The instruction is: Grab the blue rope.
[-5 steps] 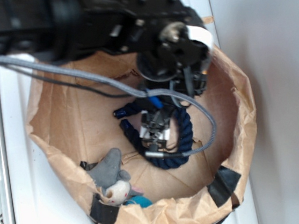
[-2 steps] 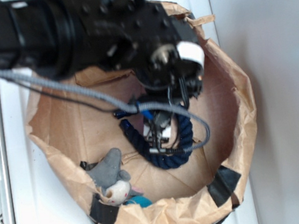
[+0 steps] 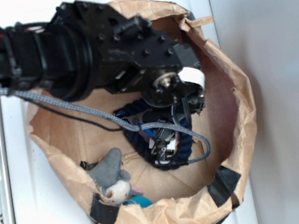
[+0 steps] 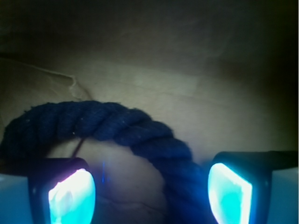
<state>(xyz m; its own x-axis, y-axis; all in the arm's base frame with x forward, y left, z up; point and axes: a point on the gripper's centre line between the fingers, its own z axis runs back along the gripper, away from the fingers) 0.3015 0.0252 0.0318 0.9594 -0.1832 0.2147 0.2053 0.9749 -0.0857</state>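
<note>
The blue rope is a thick dark navy twisted cord curled on the floor of a brown paper bag. The black arm reaches down into the bag and hides the rope's middle. My gripper sits low inside the curl. In the wrist view the rope arcs across and runs down between the two glowing pads, closer to the right pad. The gripper is open, with a wide gap and the rope not pinched.
A small grey plush toy lies against the bag's lower left wall. A thin grey braided cable loops from the arm across the bag. Black tape patches the bag's rim. The bag rests on a white surface.
The arm has shifted left and lower in the picture, going deeper into the bag. The gripper has come down over the rope's curl. The rope and the toy have stayed put.
</note>
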